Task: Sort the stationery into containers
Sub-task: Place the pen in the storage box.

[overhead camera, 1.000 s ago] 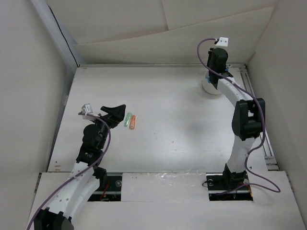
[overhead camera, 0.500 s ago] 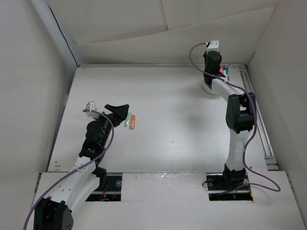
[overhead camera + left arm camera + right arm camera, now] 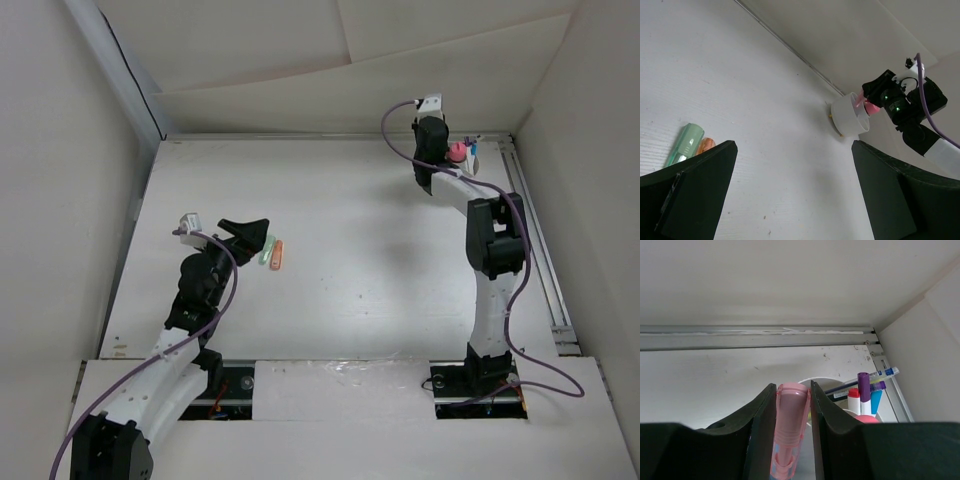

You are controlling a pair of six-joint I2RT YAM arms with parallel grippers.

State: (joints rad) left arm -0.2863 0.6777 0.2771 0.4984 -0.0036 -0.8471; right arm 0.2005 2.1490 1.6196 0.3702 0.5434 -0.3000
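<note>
My right gripper (image 3: 792, 395) is shut on a pink highlighter (image 3: 790, 425) and holds it over the rim of the round white cup (image 3: 826, 382). In the cup stand a purple-capped marker (image 3: 863, 385), a red-capped one (image 3: 853, 394), a blue one, thin pens (image 3: 882, 374) and a pink bottle cap (image 3: 867, 418). In the top view the right gripper (image 3: 428, 172) hides most of the cup; the pink cap (image 3: 457, 152) shows beside it. My left gripper (image 3: 245, 235) is open and empty, just left of a green highlighter (image 3: 267, 250) and an orange highlighter (image 3: 278, 255) lying side by side.
In the left wrist view the green highlighter (image 3: 685, 145) and orange highlighter (image 3: 705, 145) lie by my left finger, and the cup (image 3: 850, 116) stands far off by the back wall. A metal rail (image 3: 755, 337) runs along the back edge. Side walls enclose the table.
The right wrist has swung left and slightly nearer, over the cup, uncovering the pens and pink cap behind it. The left arm has barely moved.
</note>
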